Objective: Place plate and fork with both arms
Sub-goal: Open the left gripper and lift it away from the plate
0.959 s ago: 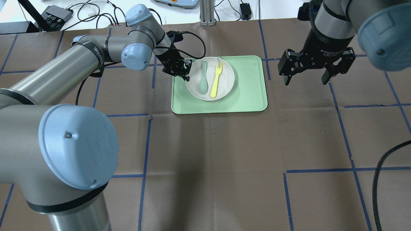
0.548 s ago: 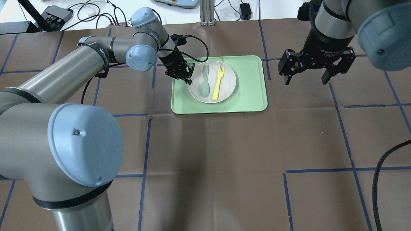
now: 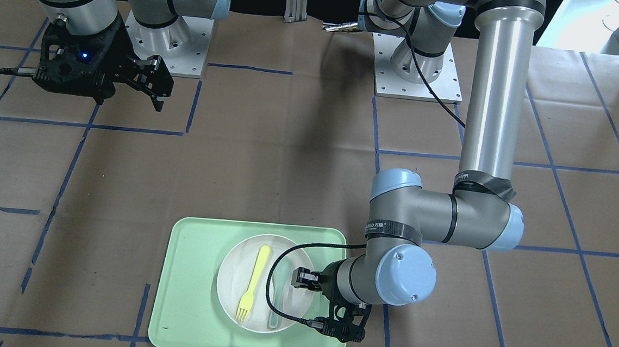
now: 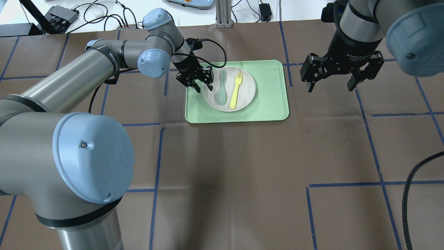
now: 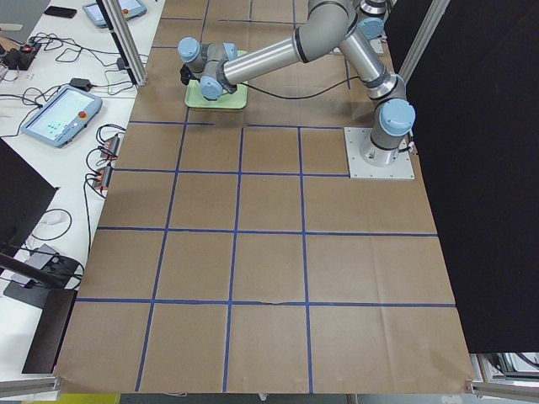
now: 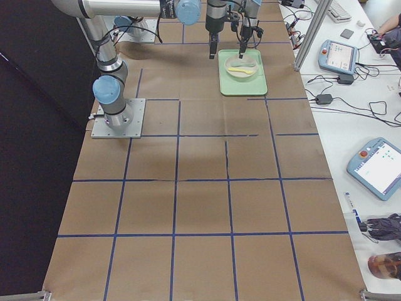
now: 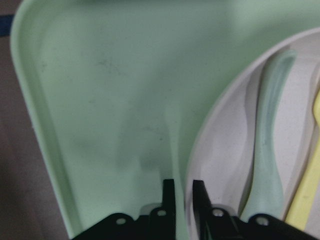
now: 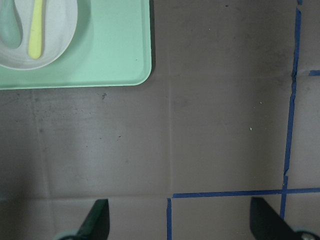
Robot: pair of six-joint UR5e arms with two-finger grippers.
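Observation:
The off-white plate (image 4: 247, 86) lies on the mint-green tray (image 4: 270, 93), with the pale-yellow fork (image 4: 236, 89) in it. My left gripper (image 4: 204, 88) is at the plate's left rim. In the left wrist view the gripper (image 7: 184, 192) has its two fingers partly apart with the plate's rim (image 7: 225, 165) between them, so it is not shut on the plate. The fork (image 7: 307, 200) shows at that view's right edge. My right gripper (image 4: 331, 86) is open and empty, above the table to the right of the tray. The right wrist view shows the plate (image 8: 55, 45) and fork (image 8: 35, 30) far off.
A grey-green spoon (image 4: 221, 88) lies in the plate beside the fork, nearer the left gripper. The left arm's black cable (image 3: 282, 258) loops over the plate. Brown paper with blue tape lines (image 4: 347, 184) covers the table. Cables and devices (image 4: 62, 14) lie beyond the far edge.
My left gripper has shifted slightly right and toward the robot and has turned at the wrist. The plate with fork and spoon moved the same way. The right arm has not moved.

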